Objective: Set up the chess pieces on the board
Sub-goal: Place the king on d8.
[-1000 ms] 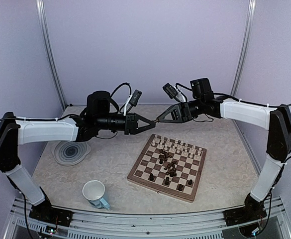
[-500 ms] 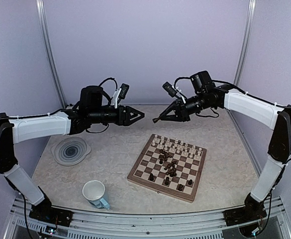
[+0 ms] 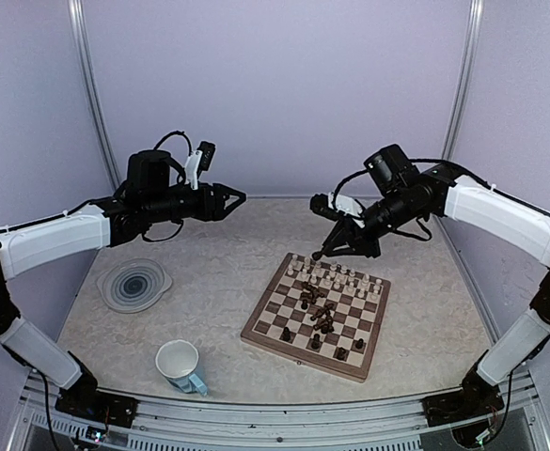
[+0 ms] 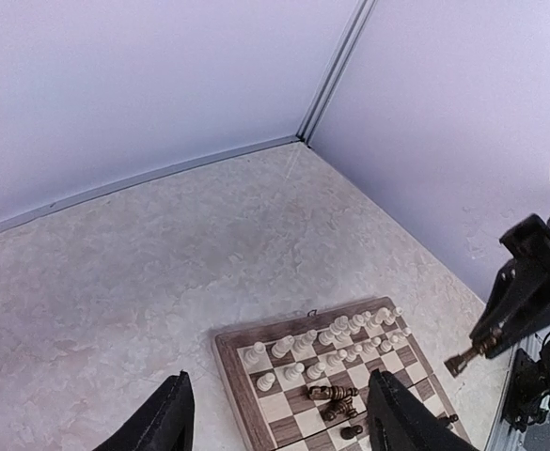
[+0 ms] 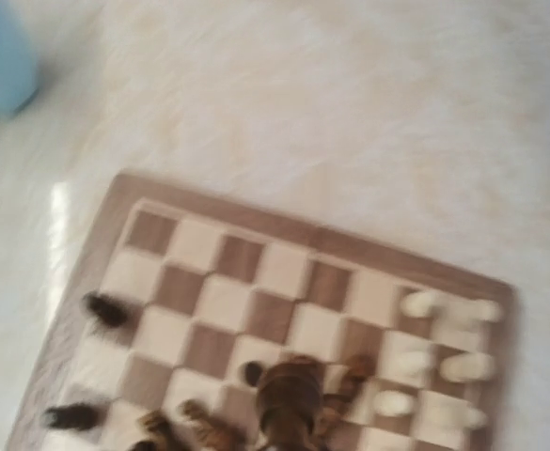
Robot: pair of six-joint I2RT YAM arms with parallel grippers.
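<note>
The board (image 3: 267, 319) lies right of centre on the table. Cream chess pieces (image 3: 336, 277) stand in its two far rows. Dark chess pieces (image 3: 318, 308) lie tumbled in the middle, and a few stand near its front edge. My right gripper (image 3: 323, 252) hangs above the board's far left corner, shut on a dark brown piece (image 5: 293, 404). That piece (image 4: 459, 361) also shows at its tip in the left wrist view. My left gripper (image 3: 237, 199) is high over the table's back left, open and empty, with the board (image 4: 229, 376) far below its fingers (image 4: 171, 418).
A round grey swirl plate (image 3: 135, 284) sits at the left. A white mug with a blue handle (image 3: 179, 365) stands near the front edge. Grey walls and corner posts close in the back and sides.
The two grippers were tip to tip above the table. The left one opened and drew back left; the right one swung down over the board's far edge with the dark piece.
</note>
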